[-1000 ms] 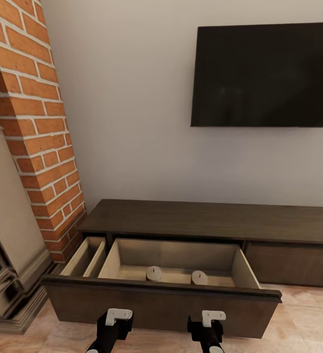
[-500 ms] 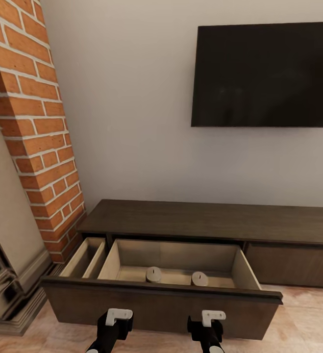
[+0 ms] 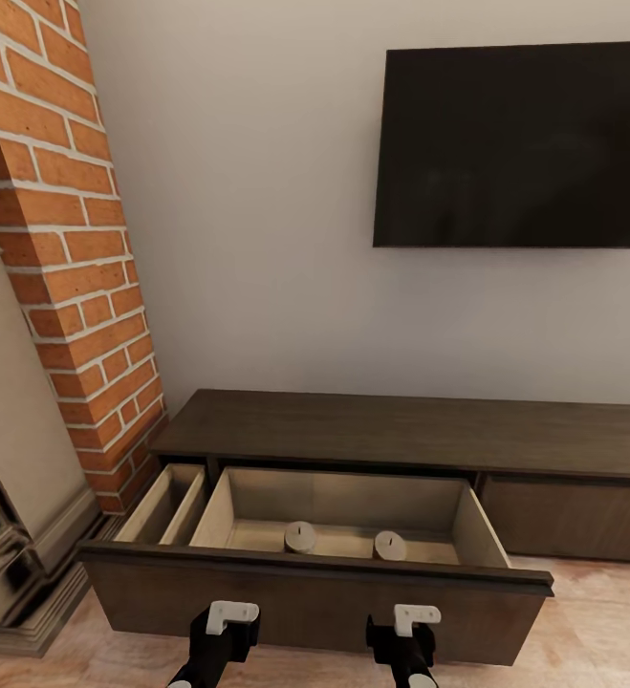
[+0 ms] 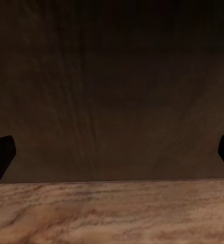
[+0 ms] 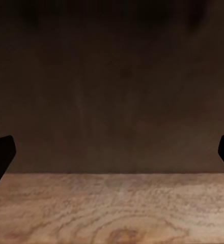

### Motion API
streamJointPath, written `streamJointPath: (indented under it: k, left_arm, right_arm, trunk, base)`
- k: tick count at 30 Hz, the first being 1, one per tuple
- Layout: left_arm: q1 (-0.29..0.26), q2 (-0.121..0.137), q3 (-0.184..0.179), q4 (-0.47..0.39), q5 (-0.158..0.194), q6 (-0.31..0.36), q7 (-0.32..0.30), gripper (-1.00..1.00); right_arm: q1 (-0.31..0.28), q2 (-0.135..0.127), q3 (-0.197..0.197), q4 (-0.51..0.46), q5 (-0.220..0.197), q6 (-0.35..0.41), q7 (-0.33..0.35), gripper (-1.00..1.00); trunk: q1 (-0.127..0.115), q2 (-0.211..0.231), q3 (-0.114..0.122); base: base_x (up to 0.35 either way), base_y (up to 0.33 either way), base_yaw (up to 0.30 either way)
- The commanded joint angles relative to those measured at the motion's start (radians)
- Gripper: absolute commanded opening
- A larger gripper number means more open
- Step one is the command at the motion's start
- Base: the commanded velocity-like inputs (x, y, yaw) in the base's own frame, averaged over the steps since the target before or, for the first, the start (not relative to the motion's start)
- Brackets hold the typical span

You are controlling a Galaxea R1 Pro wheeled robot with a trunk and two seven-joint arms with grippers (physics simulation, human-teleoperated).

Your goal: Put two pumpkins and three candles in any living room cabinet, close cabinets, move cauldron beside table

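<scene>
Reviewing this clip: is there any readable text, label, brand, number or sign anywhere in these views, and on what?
None. No readable text in any view.
TV: plain black screen, no logo visible.
Cabinet, its open drawer front and the two candles inside: unmarked.
Brick chimney, wall: no signs.
Left hand and right hand, both open: dark wood and floor ahead, no markings.
</scene>
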Motion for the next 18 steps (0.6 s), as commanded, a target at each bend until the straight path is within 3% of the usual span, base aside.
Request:
streamJointPath:
  k: [1, 18]
  left_arm:
    - [-0.001, 0.001, -0.007, 0.001, 0.010, -0.004, 0.007, 1.00]
    - [-0.001, 0.001, -0.007, 0.002, 0.010, -0.004, 0.007, 1.00]
  right_arm:
    - [-0.001, 0.000, 0.009, -0.001, -0.011, -0.004, -0.005, 1.00]
    - [-0.001, -0.001, 0.011, -0.010, -0.011, -0.005, -0.005, 1.00]
  trunk:
    - [0.000, 0.000, -0.001]
    - [0.000, 0.000, -0.001]
  base:
    - [0.000, 0.000, 0.000]
    - [0.000, 0.000, -0.008]
